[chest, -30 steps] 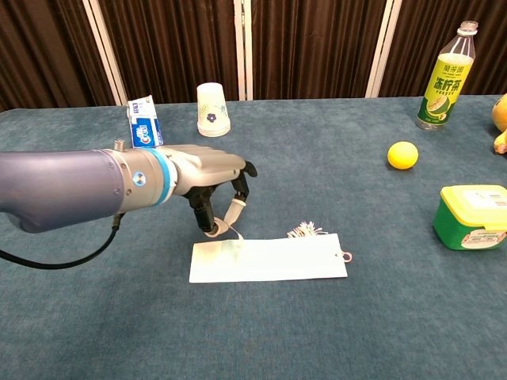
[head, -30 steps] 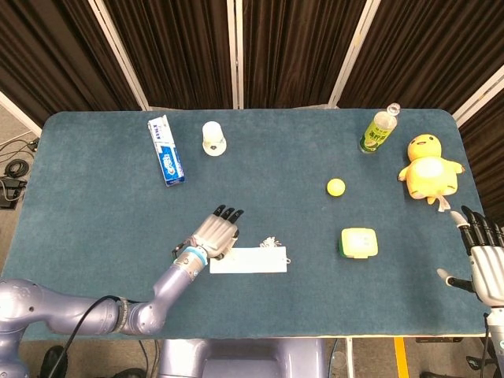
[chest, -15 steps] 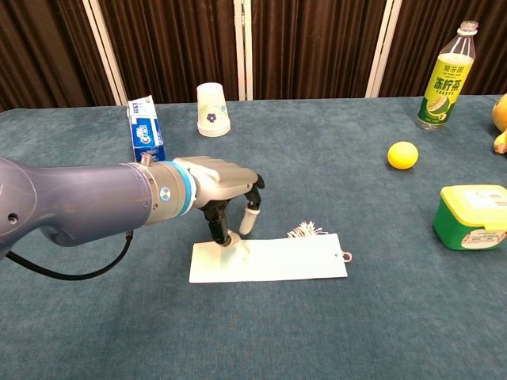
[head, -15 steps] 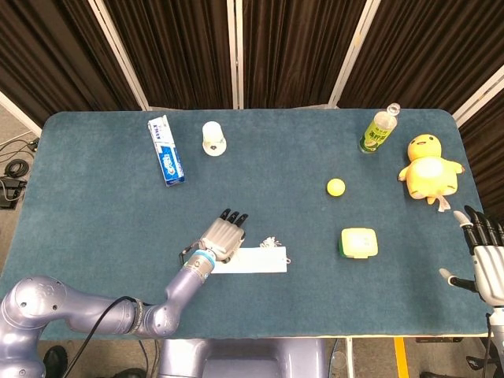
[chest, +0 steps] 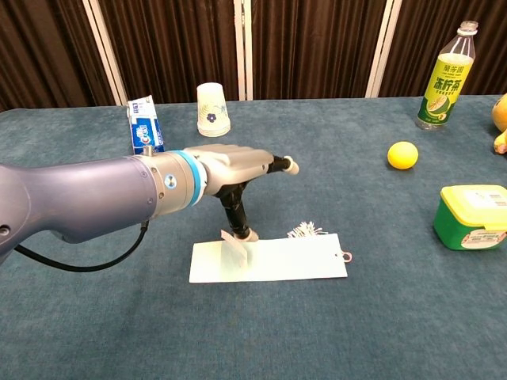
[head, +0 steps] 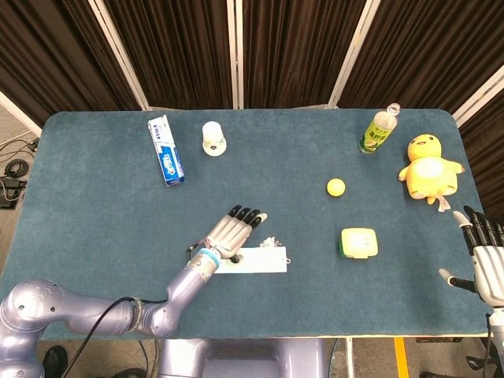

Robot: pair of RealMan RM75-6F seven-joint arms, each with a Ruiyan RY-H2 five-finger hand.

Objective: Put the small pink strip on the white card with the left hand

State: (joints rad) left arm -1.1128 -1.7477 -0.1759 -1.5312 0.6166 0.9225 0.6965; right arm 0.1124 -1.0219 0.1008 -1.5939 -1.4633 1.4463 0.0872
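Strip down on the card, left hand spread above it

The blue table point(chest: 380, 317) filled both views; low in the centre of the chest view the left hand point(chest: 234, 162) hovered with fingers stretched out and apart, thumb pointing down, apparently gripping nothing. Under it the white card point(chest: 293, 257) lay flat, and the small pink strip point(chest: 235, 240) sat on its left part, just beside the thumb tip. Placement looked done; only the hand's retreat remained. The right hand point(head: 484, 256), lower right of the head view, was spread and empty.

Toothpaste box point(head: 166, 150), cup point(head: 212, 137), bottle point(head: 378, 130), ball point(head: 336, 187)
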